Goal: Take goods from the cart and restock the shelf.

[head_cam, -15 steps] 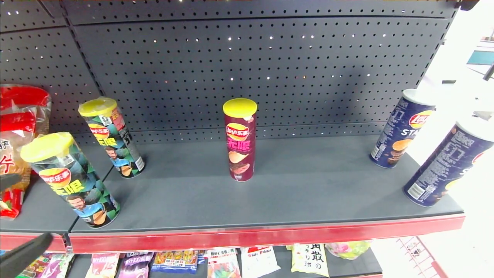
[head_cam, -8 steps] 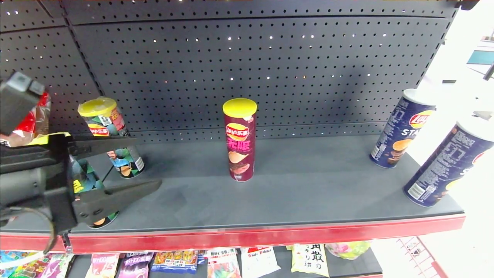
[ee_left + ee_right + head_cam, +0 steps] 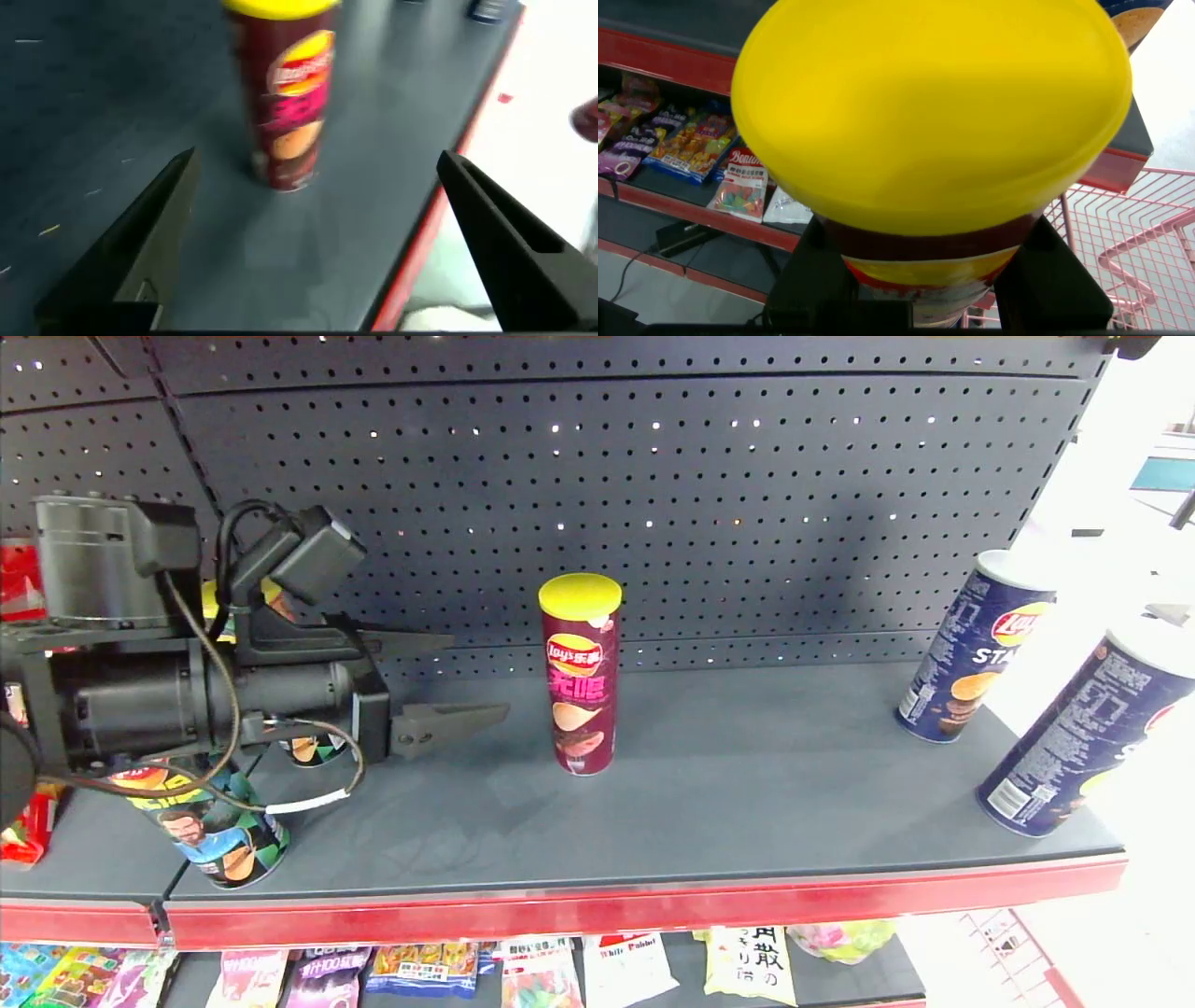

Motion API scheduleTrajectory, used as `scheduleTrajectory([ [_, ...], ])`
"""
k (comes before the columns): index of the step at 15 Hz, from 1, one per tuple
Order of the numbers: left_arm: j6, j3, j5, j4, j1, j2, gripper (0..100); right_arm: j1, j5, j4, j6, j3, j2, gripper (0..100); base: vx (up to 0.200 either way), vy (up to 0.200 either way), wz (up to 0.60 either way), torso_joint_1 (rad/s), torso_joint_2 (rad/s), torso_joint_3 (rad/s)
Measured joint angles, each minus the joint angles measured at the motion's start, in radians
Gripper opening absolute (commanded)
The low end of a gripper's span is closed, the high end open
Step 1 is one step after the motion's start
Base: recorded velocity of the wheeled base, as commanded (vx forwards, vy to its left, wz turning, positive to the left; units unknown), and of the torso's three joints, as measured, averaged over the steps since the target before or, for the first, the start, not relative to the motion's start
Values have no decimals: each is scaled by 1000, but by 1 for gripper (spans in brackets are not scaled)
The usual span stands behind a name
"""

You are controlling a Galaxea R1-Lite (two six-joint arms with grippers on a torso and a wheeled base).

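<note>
- Left gripper (image 3: 476, 677): jaws spread wide, nothing between them. It hangs just above the shelf (image 3: 747, 793), level, pointing along it toward the robot's right.
- Maroon can (image 3: 580, 681), yellow lid, stands upright mid-shelf close to the pegboard (image 3: 653, 504). It sits just past the left fingertips (image 3: 495, 713), not touching them.
- In the left wrist view, the left gripper (image 3: 318, 159) frames the maroon can (image 3: 285, 112). The can is ahead of both fingers, not between them. The picture is blurred, so the gap is hard to judge.
- Right gripper (image 3: 938, 271): clamped on the held can (image 3: 934, 103), one finger on each side of the body under the yellow lid. The body below the lid is maroon with a yellow band.
- Behind the held can are the shelf's red lip (image 3: 663, 61), bags (image 3: 687, 145) on the lower shelf, and the pink wire cart (image 3: 1144, 243).
- Right end of the shelf: a blue can (image 3: 971, 649) near the back and a second blue can (image 3: 1083, 728) near the front edge, both white-lidded and upright.
- Left end: a front green can (image 3: 224, 831) by the lip (image 3: 653, 901), with its top hidden by the left arm. The rear green can (image 3: 313, 751) is mostly hidden too.
- Red bags (image 3: 23, 821) sit at the far left end.
- More bags (image 3: 541, 971) lie on the lower shelf under the lip.
- A corner of the cart (image 3: 1013, 943) shows low at the shelf's right end.
</note>
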Motion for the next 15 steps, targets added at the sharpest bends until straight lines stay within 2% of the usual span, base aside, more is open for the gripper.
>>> scheduleTrajectory([
  [3, 3, -49, -42, -7, -5, 90, 100, 0, 0, 0, 0, 0, 0, 0, 0, 0, 0, 0, 0, 0],
  [9, 11, -223, -43, -11, -6, 230, 100, -4, -2, 0, 1, 0, -1, 0, 0, 0, 0, 0, 0, 0],
  [11, 27, -253, -54, -11, -6, 266, 100, -4, -2, 0, 2, 0, -2, 0, 0, 0, 0, 0, 0, 0],
  [13, 50, -273, -119, -11, -5, 297, 100, -4, -1, 0, 2, 0, -1, 0, 0, 0, 0, 0, 0, 0],
  [15, 53, -297, -161, -11, -4, 325, 100, -4, -2, 0, 2, 0, 0, 0, 0, 0, 0, 0, 0, 0],
])
